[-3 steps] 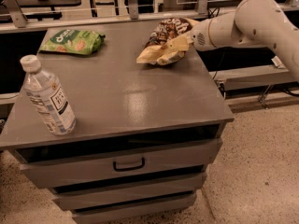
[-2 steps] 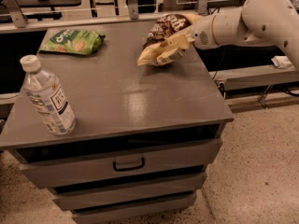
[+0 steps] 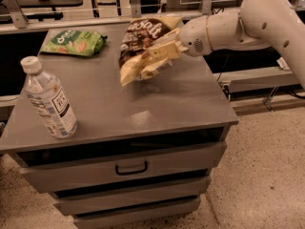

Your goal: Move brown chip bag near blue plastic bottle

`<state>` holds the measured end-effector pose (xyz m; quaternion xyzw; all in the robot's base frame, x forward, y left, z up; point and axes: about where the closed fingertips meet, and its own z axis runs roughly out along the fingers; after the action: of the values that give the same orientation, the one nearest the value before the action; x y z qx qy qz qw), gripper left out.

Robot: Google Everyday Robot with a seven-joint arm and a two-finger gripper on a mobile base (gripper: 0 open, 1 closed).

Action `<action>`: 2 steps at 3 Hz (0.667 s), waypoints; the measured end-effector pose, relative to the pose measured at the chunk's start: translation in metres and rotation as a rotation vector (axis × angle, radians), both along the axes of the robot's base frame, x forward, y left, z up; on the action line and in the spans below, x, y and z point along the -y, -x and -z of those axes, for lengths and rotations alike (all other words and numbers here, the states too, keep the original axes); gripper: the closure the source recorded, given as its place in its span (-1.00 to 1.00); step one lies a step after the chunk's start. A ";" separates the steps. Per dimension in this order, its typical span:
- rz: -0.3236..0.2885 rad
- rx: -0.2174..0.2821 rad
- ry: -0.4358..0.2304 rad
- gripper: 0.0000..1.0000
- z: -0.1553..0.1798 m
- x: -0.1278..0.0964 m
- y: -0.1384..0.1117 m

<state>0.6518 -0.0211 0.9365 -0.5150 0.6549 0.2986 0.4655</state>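
Above cabinet top (image 3: 181,99), brown chip bag (image 3: 142,36) in end effector (image 3: 159,57) (clamped, tilted)

One fairly near camera looks down on the bench (image 3: 157,104) from its front, the pincer (image 3: 155,61) clasping the brown chip bag (image 3: 143,37) upper-centre.

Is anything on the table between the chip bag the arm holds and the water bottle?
Nothing visible. The tool grips the brown chip bag above the tabletop; only bare surface lies between it and the blue plastic bottle at front left. The green snack bag lies behind that line.
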 end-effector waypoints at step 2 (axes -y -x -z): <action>-0.313 -0.033 0.004 1.00 0.016 -0.061 0.067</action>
<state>0.5849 0.0397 0.9208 -0.6065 0.5750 0.3748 0.4014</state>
